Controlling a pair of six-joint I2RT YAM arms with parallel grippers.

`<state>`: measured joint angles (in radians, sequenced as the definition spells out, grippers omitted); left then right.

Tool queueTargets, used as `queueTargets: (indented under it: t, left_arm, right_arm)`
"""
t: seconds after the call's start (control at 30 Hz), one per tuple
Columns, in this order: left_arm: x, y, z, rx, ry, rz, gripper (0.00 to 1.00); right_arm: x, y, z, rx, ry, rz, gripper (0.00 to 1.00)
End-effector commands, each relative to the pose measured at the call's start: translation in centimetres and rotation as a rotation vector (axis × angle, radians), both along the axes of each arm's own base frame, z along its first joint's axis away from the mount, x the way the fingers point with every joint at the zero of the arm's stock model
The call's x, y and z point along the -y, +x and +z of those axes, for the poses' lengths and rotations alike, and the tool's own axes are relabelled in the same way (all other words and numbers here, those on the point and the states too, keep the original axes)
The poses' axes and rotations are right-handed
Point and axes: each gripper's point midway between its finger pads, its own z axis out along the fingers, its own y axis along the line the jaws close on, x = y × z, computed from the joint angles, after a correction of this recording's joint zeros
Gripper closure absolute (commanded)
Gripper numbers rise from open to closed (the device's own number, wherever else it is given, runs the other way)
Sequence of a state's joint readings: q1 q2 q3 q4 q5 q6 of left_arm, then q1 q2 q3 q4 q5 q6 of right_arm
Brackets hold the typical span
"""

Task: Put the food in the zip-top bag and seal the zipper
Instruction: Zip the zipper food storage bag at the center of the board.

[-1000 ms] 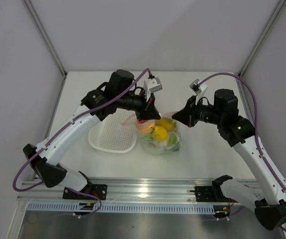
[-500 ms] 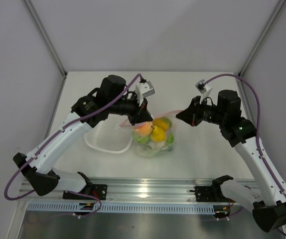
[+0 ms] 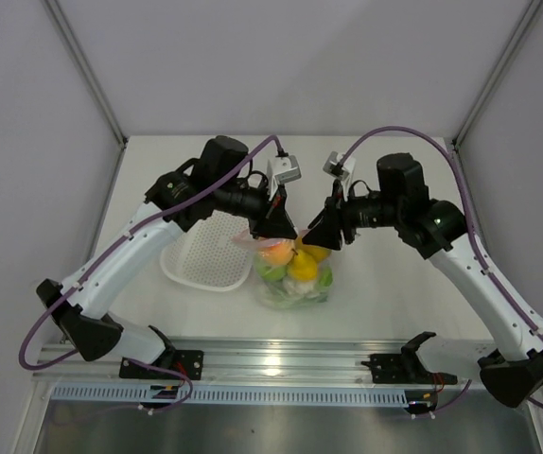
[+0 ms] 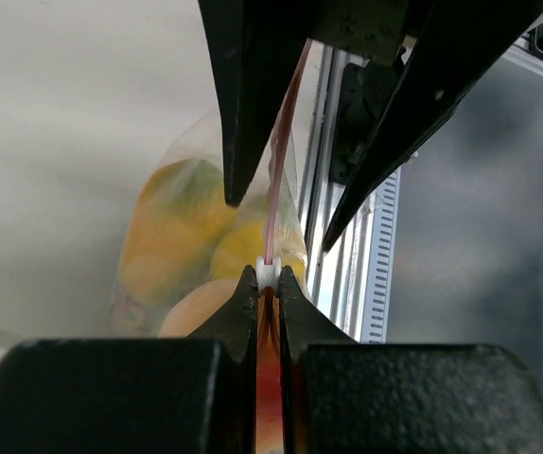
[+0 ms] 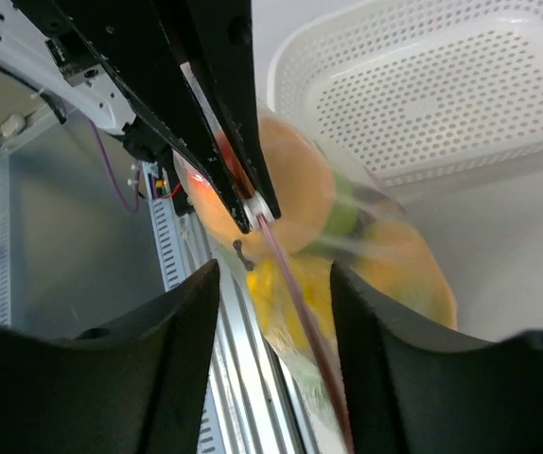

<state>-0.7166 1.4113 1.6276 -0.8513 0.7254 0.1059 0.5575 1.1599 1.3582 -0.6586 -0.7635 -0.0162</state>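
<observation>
Pink zipper (image 5: 295, 312) inside parted right hand (image 5: 273, 284)

The zip-top bag (image 3: 294, 276) hangs in the air above the surface (image 3: 404, 274) in the middle, between my two arms. The food (image 3: 302, 265) lies inside it. The basket (image 3: 207, 253) lies on the surface left of the bag, just beside it. Above the bag, my left end effector (image 3: 278, 229) is on the left and my right end effector (image 3: 322, 236) on the right, facing each other. The zipper (image 4: 279, 180) runs from one to the other: it sits between the fingers of the left one, then passes between the fingers of the right one, which stand apart from it on both sides.
</observation>
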Motion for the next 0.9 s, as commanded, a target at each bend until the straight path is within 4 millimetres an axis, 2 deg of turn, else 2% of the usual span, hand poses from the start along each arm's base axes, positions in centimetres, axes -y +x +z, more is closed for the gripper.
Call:
queueTargets:
  t: [0.0,0.17,0.23,0.27,0.33,0.4,0.43,0.5,0.53,0.67,0.87]
  left_arm:
    - [0.7,-0.4,4.1,0.070,-0.116,-0.058,0.99]
    - [0.7,-0.4,4.2,0.072,-0.117,-0.062,0.99]
    - [0.7,-0.3,4.3,0.076,-0.118,-0.058,0.99]
    - [0.8,-0.3,4.3,0.075,-0.119,-0.059,0.99]
    - [0.8,-0.1,4.4,0.078,-0.120,-0.041,0.99]
    - [0.7,0.1,4.5,0.081,-0.124,-0.019,0.99]
    - [0.6,0.3,4.6,0.088,-0.125,-0.002,1.00]
    - [0.0,0.9,4.3,0.101,-0.111,0.067,0.99]
    - [-0.1,1.2,4.2,0.111,-0.114,0.090,0.99]
    - [-1.2,1.3,4.3,0.156,-0.132,0.156,0.99]
    - [-2.2,0.8,2.7,0.150,-0.074,0.160,0.99]
  right_arm:
    - [-0.6,-1.1,-0.5,-0.010,-0.032,0.077,0.52]
    - [-0.9,-1.2,-1.5,-0.030,-0.055,0.093,0.61]
    - [-0.8,-1.1,-1.8,-0.035,-0.063,0.087,0.69]
    - [-0.8,-1.1,-1.8,-0.036,-0.064,0.085,0.84]
    - [-0.7,-0.5,-2.3,-0.034,-0.081,0.042,1.00]
    - [-0.3,0.7,-2.4,-0.018,-0.103,-0.048,1.00]
    - [1.1,2.8,-3.2,0.019,-0.155,-0.208,1.00]
    - [2.3,4.6,-3.0,0.031,-0.148,-0.353,1.00]
    - [3.7,5.8,-3.4,0.034,-0.158,-0.444,1.00]
    - [5.9,7.0,-4.1,0.031,-0.169,-0.590,1.00]
    - [8.3,7.6,-4.4,0.018,-0.163,-0.688,1.00]
